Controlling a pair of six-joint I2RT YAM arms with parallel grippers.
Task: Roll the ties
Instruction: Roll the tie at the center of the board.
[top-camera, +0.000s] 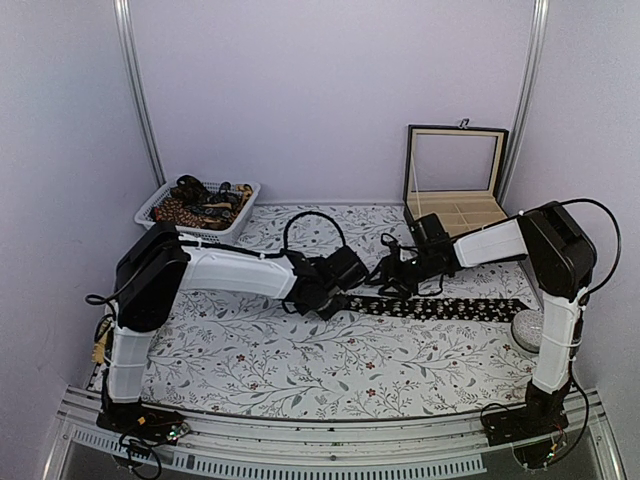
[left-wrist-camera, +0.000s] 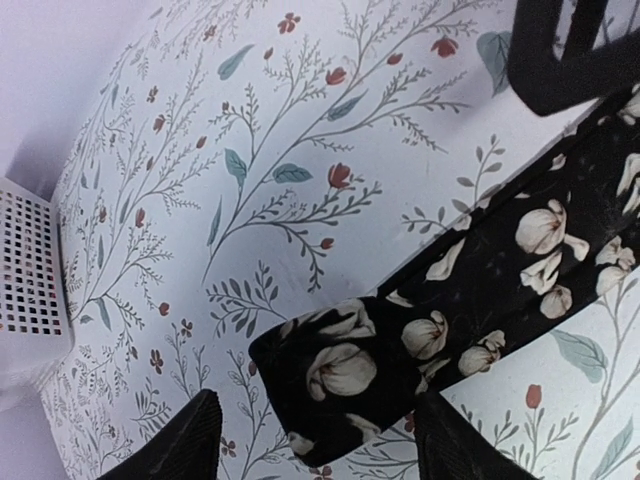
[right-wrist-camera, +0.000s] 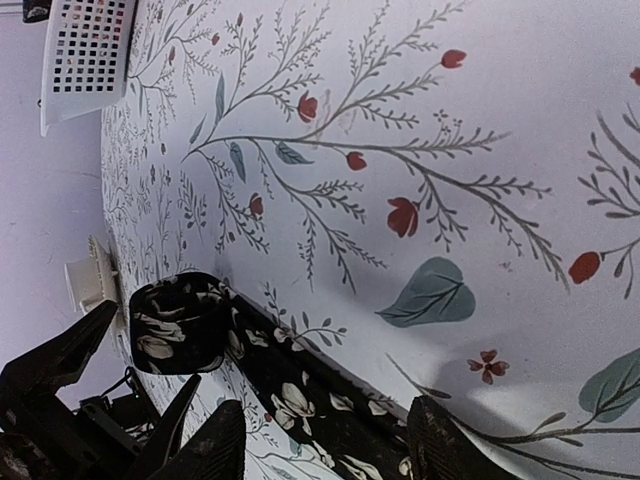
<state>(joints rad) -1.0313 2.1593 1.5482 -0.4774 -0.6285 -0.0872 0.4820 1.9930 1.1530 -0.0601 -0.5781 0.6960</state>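
A black tie with pale flowers (top-camera: 450, 308) lies flat across the floral tablecloth, running right from the two grippers. Its left end is turned over into a small roll (left-wrist-camera: 345, 372), which also shows in the right wrist view (right-wrist-camera: 175, 325). My left gripper (top-camera: 335, 292) is open, and its fingertips (left-wrist-camera: 185, 440) straddle the rolled end just above it (left-wrist-camera: 320, 445). My right gripper (top-camera: 397, 280) is open over the flat strip (right-wrist-camera: 320, 400) just right of the roll, one finger either side (right-wrist-camera: 330, 450). Neither gripper holds anything. More ties, brown-orange and dark patterned, lie in a white basket (top-camera: 160, 205).
An open black box (top-camera: 455, 190) with a tan lining stands at the back right. A round white object (top-camera: 527, 328) lies by the right arm's base. The basket's corner shows in both wrist views (left-wrist-camera: 30, 290) (right-wrist-camera: 90, 50). The right gripper's fingers (left-wrist-camera: 560, 50) sit close to the left's.
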